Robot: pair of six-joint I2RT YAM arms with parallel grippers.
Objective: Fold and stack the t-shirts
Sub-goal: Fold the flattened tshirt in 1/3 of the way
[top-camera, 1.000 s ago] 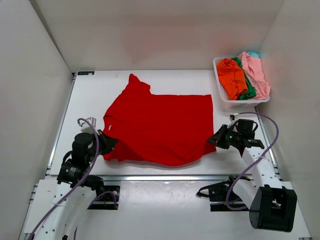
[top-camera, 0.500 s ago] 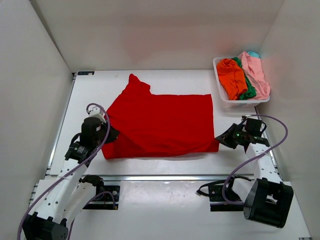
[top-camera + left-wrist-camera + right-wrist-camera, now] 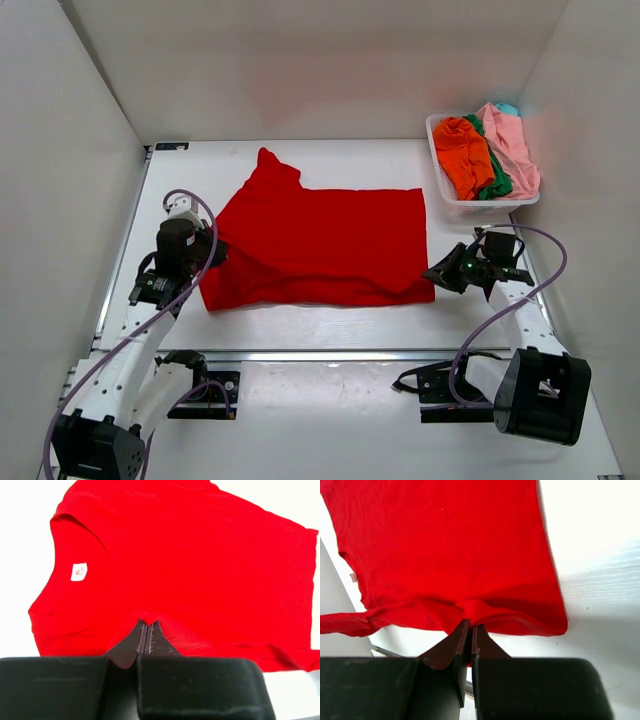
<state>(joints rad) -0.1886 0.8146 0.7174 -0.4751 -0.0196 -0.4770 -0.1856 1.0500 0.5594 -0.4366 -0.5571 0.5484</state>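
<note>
A bright red t-shirt lies spread on the white table, its near part folded over and one sleeve sticking out at the far left. My left gripper is shut on the shirt's left edge near the collar; the left wrist view shows the fingertips pinching red cloth. My right gripper is shut on the shirt's near right corner; the right wrist view shows its tips clamping the red hem. Orange, green, pale pink and teal shirts lie bundled in the basket.
A white plastic basket stands at the far right of the table. White walls enclose the table on the left, back and right. A metal rail runs along the table's near edge.
Both grippers have carried the shirt's near edge away from the front of the table, laying it over the shirt. The near edge now lies straighter and flatter. The left arm has moved toward the far side of the table.
</note>
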